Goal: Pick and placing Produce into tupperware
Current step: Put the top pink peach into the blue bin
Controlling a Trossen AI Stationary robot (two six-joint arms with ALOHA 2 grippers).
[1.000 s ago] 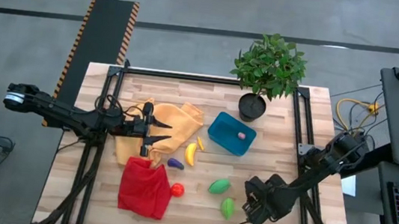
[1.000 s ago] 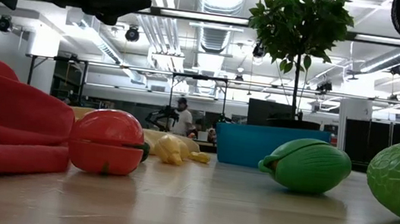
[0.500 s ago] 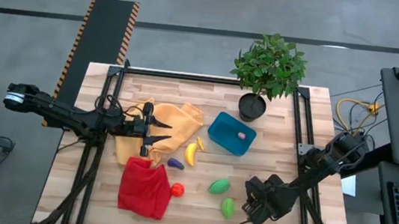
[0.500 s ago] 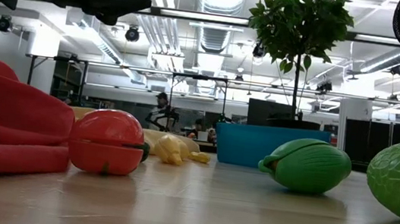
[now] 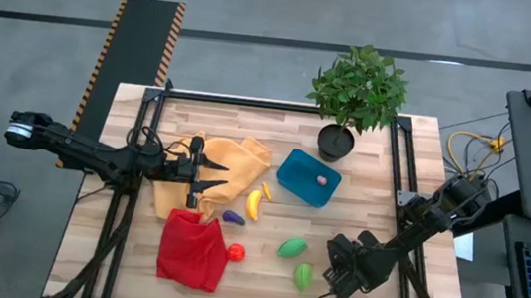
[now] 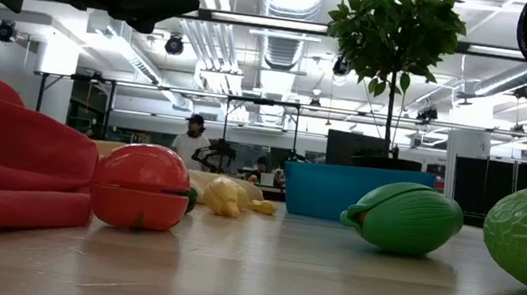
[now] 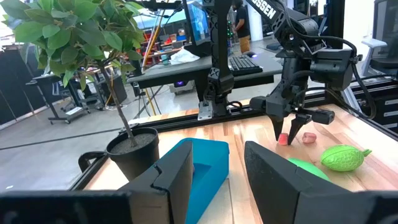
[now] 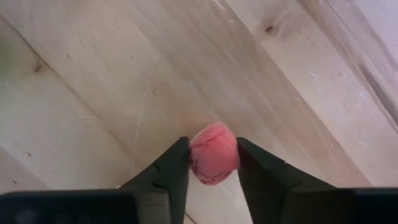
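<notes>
- Tupperware: shallow blue-teal rectangular plastic container [image 5: 308, 177] sits on the wooden table [image 5: 373, 171] beside the black plant pot [image 5: 335, 142]; one tiny pink piece [image 5: 322, 180] lies inside it.
- Right gripper [image 8: 212, 163] is low at the table's right front, fingers clamped on a small pink round produce piece [image 8: 214, 153].
- Left gripper [image 7: 216, 177] is parted, holding nothing, above the yellow-orange cloth [image 5: 229, 165].
- Yellow banana [image 5: 253, 204], purple piece [image 5: 233, 217], red round one [image 5: 235, 253] and two green ovals [image 5: 291, 247] lie loose on the table.
- Partial white lettering "SSEN" reads on the right arm in the left wrist view.
</notes>
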